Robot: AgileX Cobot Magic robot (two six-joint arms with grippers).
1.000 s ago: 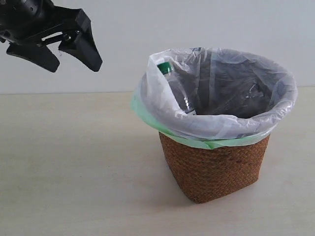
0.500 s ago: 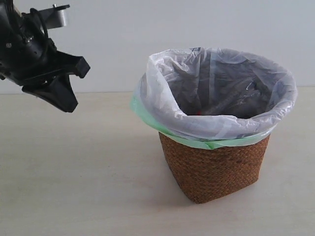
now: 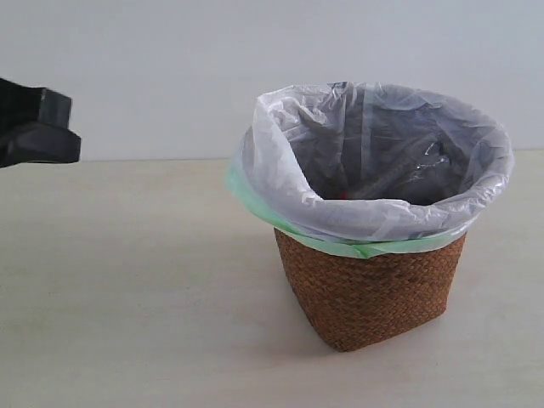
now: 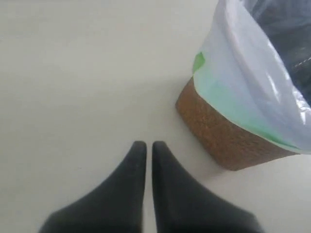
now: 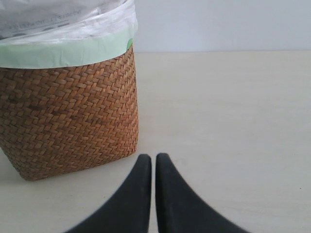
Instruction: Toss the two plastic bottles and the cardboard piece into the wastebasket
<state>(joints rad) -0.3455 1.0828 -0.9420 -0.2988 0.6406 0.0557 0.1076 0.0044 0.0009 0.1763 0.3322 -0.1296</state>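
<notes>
The wastebasket (image 3: pixel 370 289), brown wicker with a white bag over a green one, stands right of the middle. Only dim shapes, a glint of clear plastic and a red speck show in the bag; neither bottle nor the cardboard piece can be made out. My left gripper (image 3: pixel 61 132) is at the far left edge, well away from the basket. The left wrist view shows this gripper (image 4: pixel 146 144) shut and empty above the table, the basket (image 4: pixel 223 138) off to one side. My right gripper (image 5: pixel 153 158) is shut and empty, low beside the basket's wicker wall (image 5: pixel 68 116).
A pale tabletop (image 3: pixel 136 289) surrounds the basket, with a plain white wall (image 3: pixel 170 59) behind it. Nothing else lies on the table in any view.
The left gripper has pulled back leftward, nearly out of the exterior view. The green-capped bottle that leaned on the basket's rim a second ago has dropped out of sight inside.
</notes>
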